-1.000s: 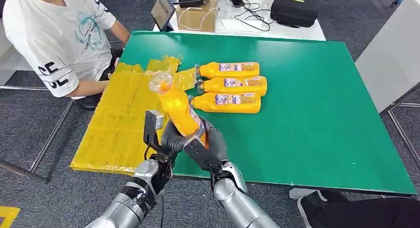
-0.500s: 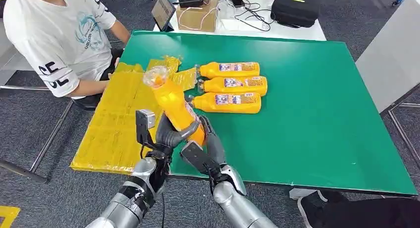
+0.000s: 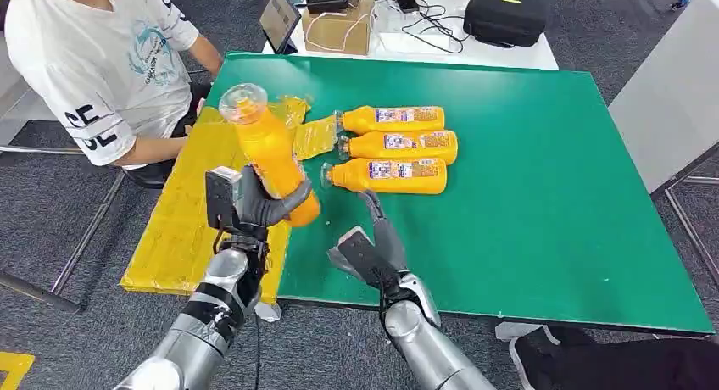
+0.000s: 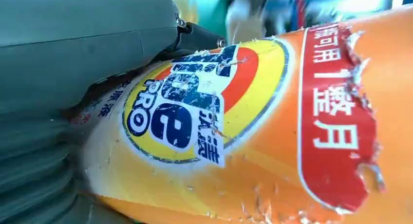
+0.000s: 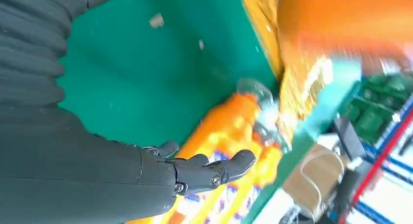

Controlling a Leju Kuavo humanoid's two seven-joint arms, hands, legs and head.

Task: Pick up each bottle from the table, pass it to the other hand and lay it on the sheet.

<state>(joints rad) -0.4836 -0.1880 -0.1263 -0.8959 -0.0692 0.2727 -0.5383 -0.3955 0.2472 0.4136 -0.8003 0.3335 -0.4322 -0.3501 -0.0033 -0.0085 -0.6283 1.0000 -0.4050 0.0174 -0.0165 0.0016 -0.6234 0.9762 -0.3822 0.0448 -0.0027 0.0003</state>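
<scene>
Fingers [image 3: 284, 205] of my left hand [image 3: 254, 205] are wrapping around the lower body of an orange bottle [image 3: 270, 157], holding it up over the yellow sheet [image 3: 191, 216] with its clear-capped neck tilting away from me toward the far left. From the left wrist camera I am seeing that bottle's label [image 4: 195, 104] pressing right against the grey palm, its printing scuffed and its red band torn at the edges.

My right hand [image 3: 373, 246] is hanging open above the green table [image 3: 543, 186], fingers spread and holding nothing, well apart from the bottle in the left. Through the right wrist camera those dark fingers [image 5: 214, 171] are stretching out over the green surface, with a lying bottle beyond them.

Three more bottles [image 3: 394, 147] are lying side by side on the table, necks pointing toward the sheet, the nearest one just beyond my open right hand. The sheet is crinkling along the table's left side, its far edge reaching close to those necks.

A person in a white shirt [image 3: 93, 59] is sitting at the far left corner, cut off by the frame. Much of the right wrist picture is blurring, so I cannot make out the background there.
</scene>
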